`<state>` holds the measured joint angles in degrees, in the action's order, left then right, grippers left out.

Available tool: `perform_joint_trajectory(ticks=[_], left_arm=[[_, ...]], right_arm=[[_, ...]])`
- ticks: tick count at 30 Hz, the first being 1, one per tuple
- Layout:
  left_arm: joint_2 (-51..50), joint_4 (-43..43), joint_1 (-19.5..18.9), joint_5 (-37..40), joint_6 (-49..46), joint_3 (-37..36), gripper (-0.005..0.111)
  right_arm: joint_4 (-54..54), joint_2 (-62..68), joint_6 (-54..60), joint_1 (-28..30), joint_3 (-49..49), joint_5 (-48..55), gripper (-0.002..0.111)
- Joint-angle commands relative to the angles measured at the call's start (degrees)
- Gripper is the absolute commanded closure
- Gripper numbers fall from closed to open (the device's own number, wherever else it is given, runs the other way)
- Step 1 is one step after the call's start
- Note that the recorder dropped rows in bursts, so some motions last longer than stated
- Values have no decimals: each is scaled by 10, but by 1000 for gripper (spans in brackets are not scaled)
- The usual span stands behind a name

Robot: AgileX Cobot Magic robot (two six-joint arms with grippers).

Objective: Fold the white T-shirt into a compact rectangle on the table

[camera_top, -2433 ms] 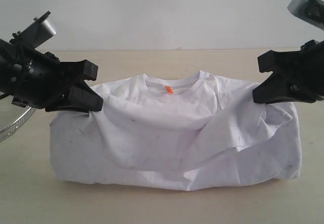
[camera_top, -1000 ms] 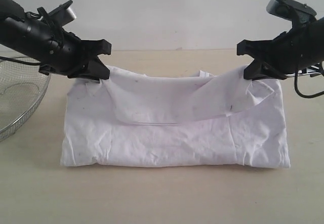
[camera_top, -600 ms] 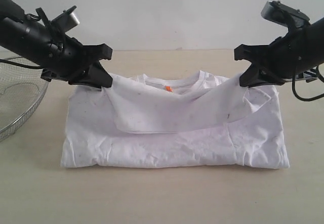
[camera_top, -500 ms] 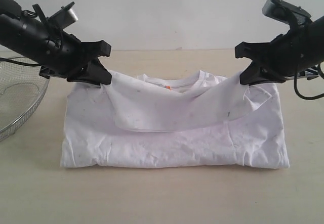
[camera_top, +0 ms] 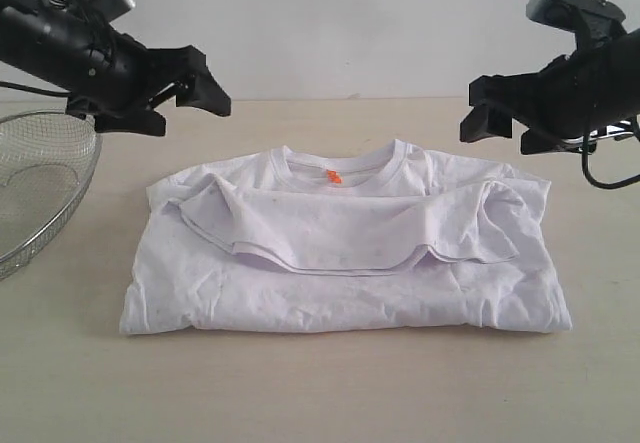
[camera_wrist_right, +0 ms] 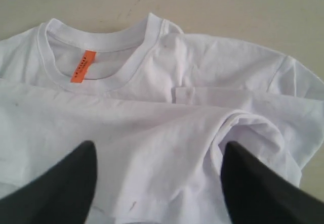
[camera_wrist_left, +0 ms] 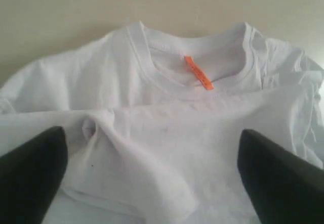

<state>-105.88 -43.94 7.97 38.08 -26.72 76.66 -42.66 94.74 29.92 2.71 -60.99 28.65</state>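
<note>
As caught by the exterior camera, shows the white T-shirt [camera_top: 345,283] lying flat on the table [camera_top: 320,393], midway between the left and right edges and set in from the far and near ones. Shows the collar [camera_top: 335,163] turned toward the far edge, with the orange neck tag [camera_top: 333,176] uncovered and a loose folded-over layer draped across the chest, rumpled at both ends. Places the left gripper [camera_top: 208,83] in the air over the far left of the worktop and the right gripper [camera_top: 470,108] over the far right, each clear of the cloth, with jaws spread and nothing between them. Finds a wire-mesh basket [camera_top: 40,193] at the left edge, apart from the shirt.

From the left wrist camera, looks past two dark fingers [camera_wrist_left: 30,176] held wide apart onto collar, tag and one bunched end of the folded layer. Picks out a tiny dark dot on the fabric, perhaps a speck, though too blurred to be sure.

From the right wrist camera, looks between two more parted fingers [camera_wrist_right: 55,188] at collar and tag, with the other end of the layer puckered into a small hump and bare table beyond.
</note>
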Motion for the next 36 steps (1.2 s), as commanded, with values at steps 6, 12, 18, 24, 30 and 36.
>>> perform_joint_trajectory(ticks=[6, 12, 18, 24, 30, 36], left_arm=[[1, 95, -21, 200, 10, -1, 102], [-5, 88, -21, 194, 5, -53, 102], [-5, 78, -21, 162, -18, -91, 102], [-15, 78, -20, 147, -29, -111, 102], [-30, 75, -20, 147, -29, -124, 102], [-37, 70, -20, 142, -37, -125, 102]], right_arm=[[173, -6, -73, 1, -3, 132, 92], [185, 44, -62, 1, -3, 97, 79], [185, 111, -53, 1, -3, 45, 71], [184, 135, -35, 1, -3, -9, 71], [172, 154, -25, 1, -3, -19, 71], [161, 160, -21, 1, -3, -10, 74]])
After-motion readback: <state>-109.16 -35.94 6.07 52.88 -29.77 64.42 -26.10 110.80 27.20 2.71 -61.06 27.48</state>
